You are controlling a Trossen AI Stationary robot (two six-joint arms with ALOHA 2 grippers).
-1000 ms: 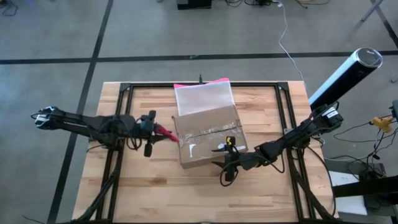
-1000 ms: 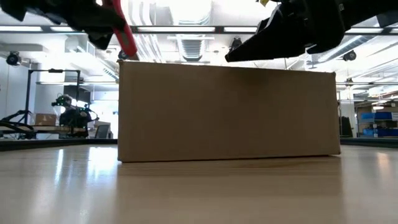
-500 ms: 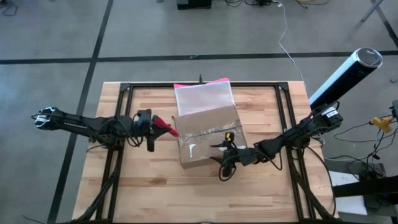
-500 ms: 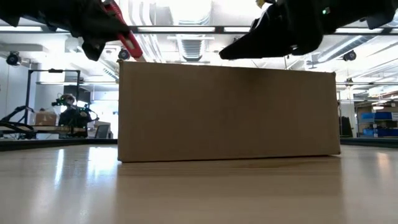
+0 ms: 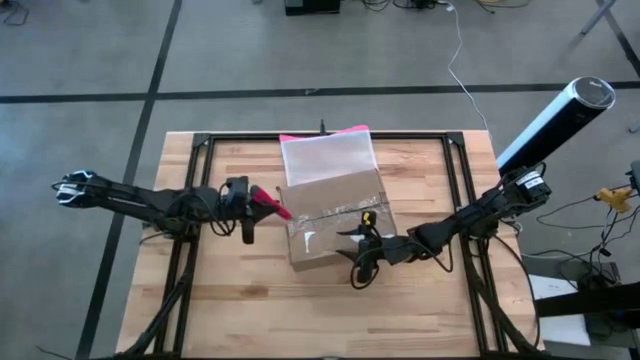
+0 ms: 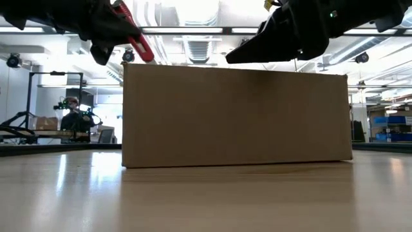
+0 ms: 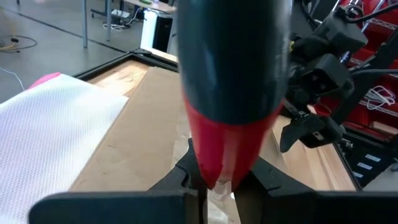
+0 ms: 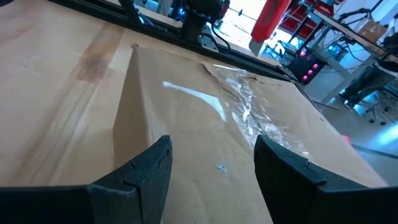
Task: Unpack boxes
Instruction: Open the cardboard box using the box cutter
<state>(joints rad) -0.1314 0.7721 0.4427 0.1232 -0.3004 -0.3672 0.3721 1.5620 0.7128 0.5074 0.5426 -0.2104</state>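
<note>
Box point(image 5: 335, 225) sat mid-surface point(image 5: 250, 310), taped seam up. Left gripper point(image 5: 283, 211) at its left edge, jaws clenched on a red tool point(image 5: 270, 204). Right gripper point(image 5: 350, 238) over box top, jaws released.

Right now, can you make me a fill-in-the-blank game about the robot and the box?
1. The left gripper holds a tool with a ____ handle.
2. The right gripper hangs over the cardboard box with its fingers ____.
3. Shiny clear ____ runs along the seam on top of the box.
4. The see-through pouch behind the box has a ____ edge.

Missing words: red; open; tape; pink
</note>
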